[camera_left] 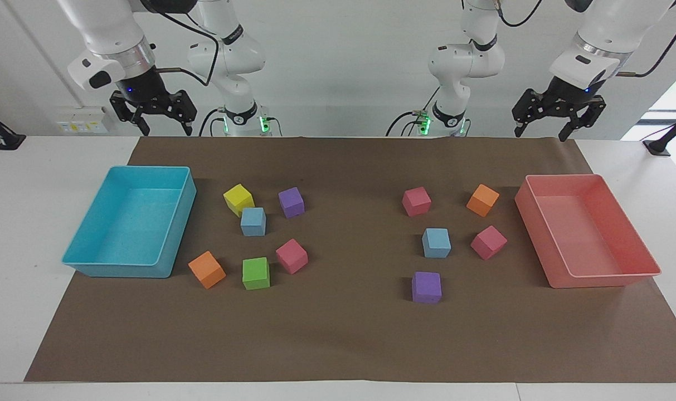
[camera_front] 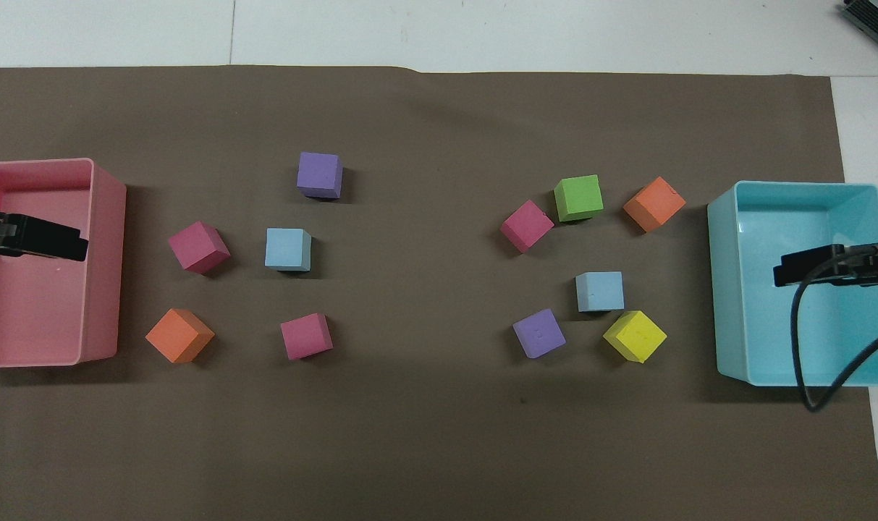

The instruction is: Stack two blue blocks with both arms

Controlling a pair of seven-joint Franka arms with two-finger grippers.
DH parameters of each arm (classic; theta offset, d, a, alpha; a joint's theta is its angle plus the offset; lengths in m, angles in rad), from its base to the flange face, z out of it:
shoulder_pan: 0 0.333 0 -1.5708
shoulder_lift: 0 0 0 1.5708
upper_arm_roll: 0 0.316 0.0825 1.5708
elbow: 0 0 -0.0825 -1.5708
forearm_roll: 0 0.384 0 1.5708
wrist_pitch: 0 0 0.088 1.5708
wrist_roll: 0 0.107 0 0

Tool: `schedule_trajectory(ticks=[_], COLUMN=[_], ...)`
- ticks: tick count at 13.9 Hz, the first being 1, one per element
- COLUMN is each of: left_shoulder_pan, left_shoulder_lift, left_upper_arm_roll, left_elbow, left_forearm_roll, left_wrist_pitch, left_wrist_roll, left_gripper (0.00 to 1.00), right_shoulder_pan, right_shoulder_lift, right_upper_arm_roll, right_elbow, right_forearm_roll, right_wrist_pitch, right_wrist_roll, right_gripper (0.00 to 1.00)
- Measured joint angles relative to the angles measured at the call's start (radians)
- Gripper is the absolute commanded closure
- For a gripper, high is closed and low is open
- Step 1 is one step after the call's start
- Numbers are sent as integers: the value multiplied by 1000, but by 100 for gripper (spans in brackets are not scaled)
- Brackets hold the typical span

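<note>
Both blue blocks (camera_left: 253,221) (camera_left: 436,243) unstacked, one toward each arm's end; right gripper (camera_left: 158,116) and left gripper (camera_left: 555,118) raised, fingers apart (nothing held).

Two blue blocks (camera_front: 288,249) (camera_front: 599,291) are sitting apart on the brown mat (camera_front: 424,449), neither touching a tray.

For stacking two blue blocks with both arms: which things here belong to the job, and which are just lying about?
Belong to the job:
- blue block beside the yellow block
- blue block between the pink blocks
- left gripper, open, raised
- right gripper, open, raised

Lying about:
- yellow block
- green block
- purple, pink and orange blocks
- turquoise tray
- pink tray
</note>
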Motion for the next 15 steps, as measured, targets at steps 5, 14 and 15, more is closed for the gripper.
schedule_trajectory(ticks=[5,14,15], left_shoulder_pan=[-1,-1,-1], left_shoulder_lift=[0,14,19], left_upper_arm_roll=[-3,-3,-3], left_elbow=[1,1,3], left_forearm_roll=[0,0,0], left_wrist_pitch=[20,24,24], left_wrist_roll=[0,4,5], left_gripper=[0,0,0], right_shoulder_pan=[101,165,175], right_shoulder_lift=[45,242,250], right_upper_arm_roll=[4,5,5], right_elbow=[-104,-273,-301], right_forearm_roll=[4,5,5], right_wrist_pitch=[160,497,539], right_wrist_roll=[49,134,145], right_gripper=[0,0,0])
